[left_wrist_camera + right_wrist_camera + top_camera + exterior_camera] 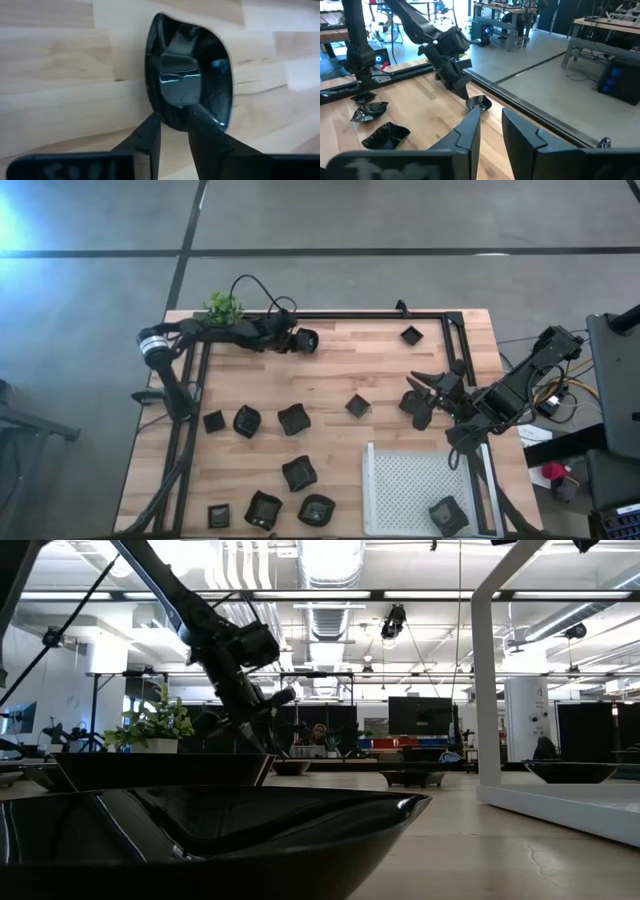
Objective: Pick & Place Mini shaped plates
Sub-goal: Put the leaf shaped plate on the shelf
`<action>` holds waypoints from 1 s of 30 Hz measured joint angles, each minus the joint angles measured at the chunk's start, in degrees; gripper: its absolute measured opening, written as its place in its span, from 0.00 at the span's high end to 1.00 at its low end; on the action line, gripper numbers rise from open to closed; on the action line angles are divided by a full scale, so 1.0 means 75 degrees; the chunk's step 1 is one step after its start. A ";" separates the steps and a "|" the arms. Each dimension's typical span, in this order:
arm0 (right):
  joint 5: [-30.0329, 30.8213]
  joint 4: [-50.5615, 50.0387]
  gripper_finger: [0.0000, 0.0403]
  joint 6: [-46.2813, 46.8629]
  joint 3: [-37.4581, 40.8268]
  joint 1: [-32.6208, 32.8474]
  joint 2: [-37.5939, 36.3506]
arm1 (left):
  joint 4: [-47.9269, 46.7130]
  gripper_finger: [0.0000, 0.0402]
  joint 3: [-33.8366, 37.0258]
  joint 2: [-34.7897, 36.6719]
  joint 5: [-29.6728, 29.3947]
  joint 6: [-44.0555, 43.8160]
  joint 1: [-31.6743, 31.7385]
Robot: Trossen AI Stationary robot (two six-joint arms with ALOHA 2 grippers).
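Observation:
A small black mini plate (220,85) lies on the wooden table near its far edge, also seen in the high view (311,341) and in the right wrist view (479,103). My left gripper (174,132) is open, slanting down over this plate's rim, one finger over the hollow and one outside. Several more black plates lie over the table's left and near part (293,419). One more plate (448,515) sits on the white tray. My right gripper (491,117) hangs open above the table's right part, with nothing between its fingers. My left gripper stands astride the plate's near rim (172,124), one finger (205,120) over the hollow and the other finger (150,135) outside it, slanting down. A gap shows between the fingers. The plate lies on the table. I cannot tell whether either finger touches it.
The white perforated tray (400,480) lies at the near right. A green plant (224,307) stands at the far left corner. Single plates lie at the far right (411,335) and mid-table (358,405). A black rail (370,315) runs along the far edge.

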State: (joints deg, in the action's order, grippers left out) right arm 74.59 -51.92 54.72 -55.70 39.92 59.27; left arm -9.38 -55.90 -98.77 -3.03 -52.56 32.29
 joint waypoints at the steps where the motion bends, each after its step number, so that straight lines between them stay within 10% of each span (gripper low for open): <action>1: 0.0002 0.0000 0.81 0.0000 0.0000 0.0000 0.0000 | 0.0001 0.78 0.0000 -0.0072 -0.0002 -0.0010 0.0000; 23: 0.0023 -0.0017 0.83 0.0012 0.0000 -0.0031 0.0003 | 0.0457 0.78 0.0006 -0.0421 -0.0001 -0.0379 0.0029; 30: 0.0023 -0.0020 0.82 0.0012 0.0000 -0.0032 0.0003 | 0.0454 0.92 0.0009 -0.0368 -0.0011 -0.0424 0.0035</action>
State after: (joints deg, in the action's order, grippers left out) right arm 74.76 -52.07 54.81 -55.70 39.68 59.29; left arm -5.98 -55.83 -101.54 -3.11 -55.74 32.56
